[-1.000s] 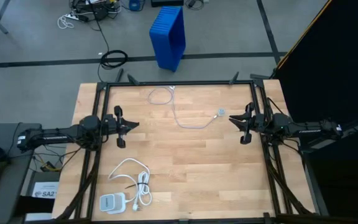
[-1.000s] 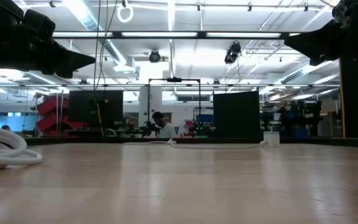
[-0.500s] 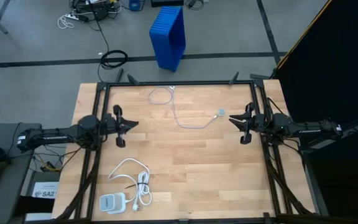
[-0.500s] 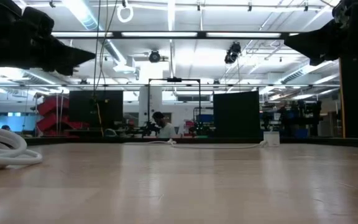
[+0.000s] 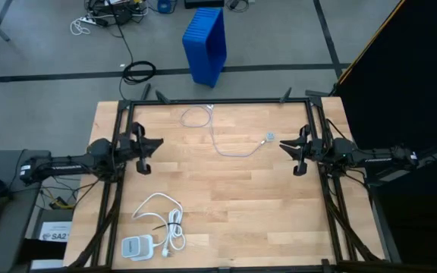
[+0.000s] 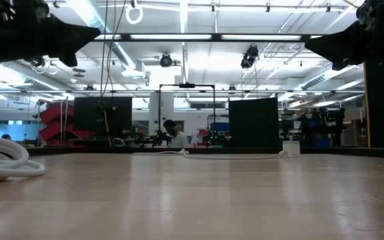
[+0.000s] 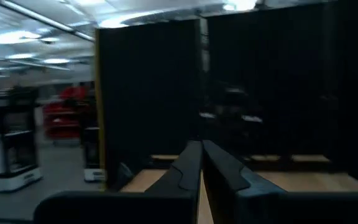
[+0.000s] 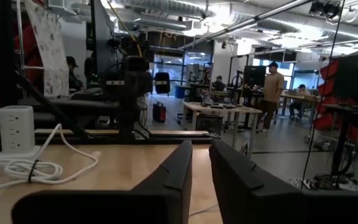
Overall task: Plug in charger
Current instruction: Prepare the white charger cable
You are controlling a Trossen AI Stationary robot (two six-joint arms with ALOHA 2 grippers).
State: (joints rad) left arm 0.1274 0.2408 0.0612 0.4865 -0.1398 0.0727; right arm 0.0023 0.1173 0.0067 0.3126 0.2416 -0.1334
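Here the wooden table (image 5: pixel 234 189) carries both arms above it. The left gripper (image 5: pixel 158 142) hangs at the left edge, fingers pressed together on nothing; the right gripper (image 5: pixel 283 145) hangs at the right edge, nearly closed and empty. The power strip lies at the near left corner, its coiled cord (image 5: pixel 161 216) beside it.

Pale grey-white charger (image 5: pixel 136 246), light wood table (image 5: pixel 241 205), blue bin (image 5: pixel 205 44)

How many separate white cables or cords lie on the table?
2. The power strip with its coiled cord lies at the near left corner; a thin white cable lies along the far edge. None looks hidden.
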